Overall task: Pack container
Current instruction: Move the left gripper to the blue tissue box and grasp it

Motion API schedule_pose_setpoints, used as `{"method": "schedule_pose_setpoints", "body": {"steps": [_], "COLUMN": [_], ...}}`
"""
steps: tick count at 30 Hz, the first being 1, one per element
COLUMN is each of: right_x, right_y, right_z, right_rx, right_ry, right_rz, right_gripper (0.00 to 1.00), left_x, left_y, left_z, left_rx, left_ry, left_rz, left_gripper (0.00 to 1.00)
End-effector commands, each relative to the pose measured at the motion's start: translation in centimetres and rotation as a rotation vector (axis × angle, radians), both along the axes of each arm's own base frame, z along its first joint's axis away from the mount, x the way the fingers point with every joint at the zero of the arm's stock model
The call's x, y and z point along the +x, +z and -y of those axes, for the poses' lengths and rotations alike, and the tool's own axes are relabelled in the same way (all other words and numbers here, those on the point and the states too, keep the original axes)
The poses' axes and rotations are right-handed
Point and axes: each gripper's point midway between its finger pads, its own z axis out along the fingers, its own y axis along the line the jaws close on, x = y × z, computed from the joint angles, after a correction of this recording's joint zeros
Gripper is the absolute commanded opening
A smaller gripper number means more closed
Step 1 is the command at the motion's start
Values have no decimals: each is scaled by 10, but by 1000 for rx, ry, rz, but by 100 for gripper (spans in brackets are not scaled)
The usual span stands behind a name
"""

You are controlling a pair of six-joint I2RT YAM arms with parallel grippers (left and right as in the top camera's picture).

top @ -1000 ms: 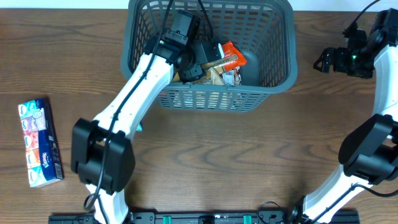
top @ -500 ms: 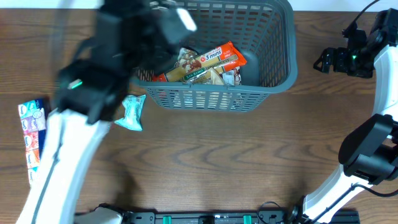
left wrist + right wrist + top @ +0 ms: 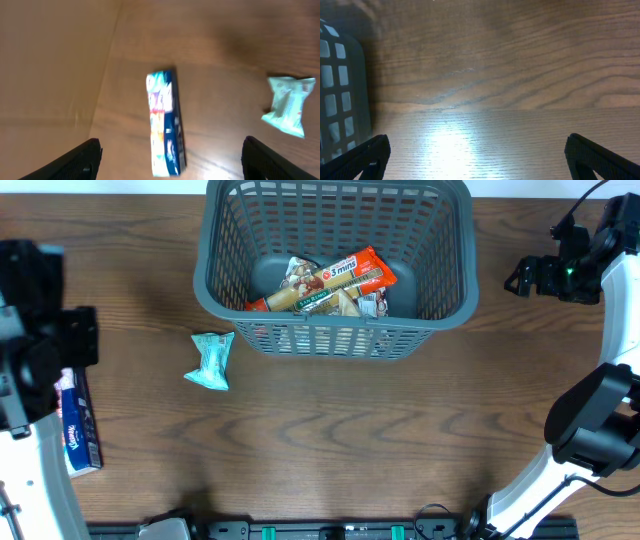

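Observation:
The dark grey slatted container [image 3: 440, 290] stands at the back middle of the table, with an orange-red packet [image 3: 330, 278] and other food packets inside. A pale teal packet [image 3: 210, 360] lies on the table left of its front; it also shows in the left wrist view [image 3: 287, 105]. A blue tissue pack [image 3: 78, 435] lies at the far left, partly under my left arm, and shows in the left wrist view [image 3: 165, 122]. My left gripper [image 3: 170, 160] is open and empty above it. My right gripper [image 3: 477, 155] is open and empty over bare wood right of the container [image 3: 340, 95].
The right arm [image 3: 590, 260] reaches along the table's right side. The left arm [image 3: 30, 370] covers the far left edge. A lighter brown surface [image 3: 50, 65] lies beyond the table's left edge.
My left arm pulled out of the container and swung to the far left, over the tissue pack. The teal packet came into view. The right arm has not moved.

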Motion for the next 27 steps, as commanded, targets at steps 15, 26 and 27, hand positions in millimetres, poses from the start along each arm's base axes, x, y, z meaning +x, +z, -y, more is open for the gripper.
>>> {"method": "schedule_pose_setpoints", "body": {"steps": [15, 26, 27], "right_x": [10, 11, 11], "right_y": [0, 1, 1], "right_z": [-2, -1, -1], "right_rx": [-11, -13, -13], "right_ry": [26, 26, 26], "right_rz": [36, 42, 42], "right_gripper": [99, 99, 99], "left_x": [-109, -77, -74], "left_y": [-89, -154, -161], "left_z": [15, -9, -15], "left_rx": [-242, -407, -417], "left_ry": [260, 340, 358], "left_rz": [-62, -149, -165], "left_gripper": [99, 98, 98]}}
